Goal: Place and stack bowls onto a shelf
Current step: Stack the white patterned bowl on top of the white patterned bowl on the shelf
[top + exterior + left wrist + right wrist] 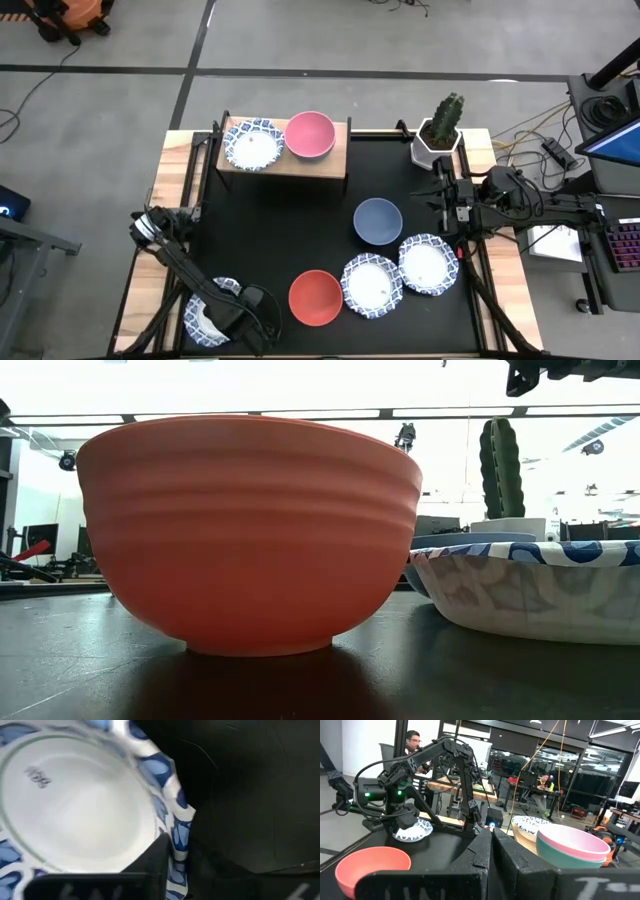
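Observation:
On the shelf at the far side stand a white bowl with a blue rim and a pink bowl. In the right wrist view the pink bowl is nested in a green one. A blue-grey bowl, a red bowl and two blue-rimmed white bowls rest on the black mat. My left gripper is at the near left corner, shut on another blue-rimmed bowl. My right gripper hovers shut at the right, holding nothing. My left gripper has the blue-rimmed white bowl by its rim. One finger lies inside the bowl; the other is lost against the dark mat outside the wall. Whether the bowl is lifted clear of the mat, I cannot tell.
A cactus in a white pot stands at the far right, just beyond my right arm. The red bowl fills the low view, with a blue-rimmed bowl beside it. Bare mat lies between the shelf and the near bowls. People sit in the room behind.

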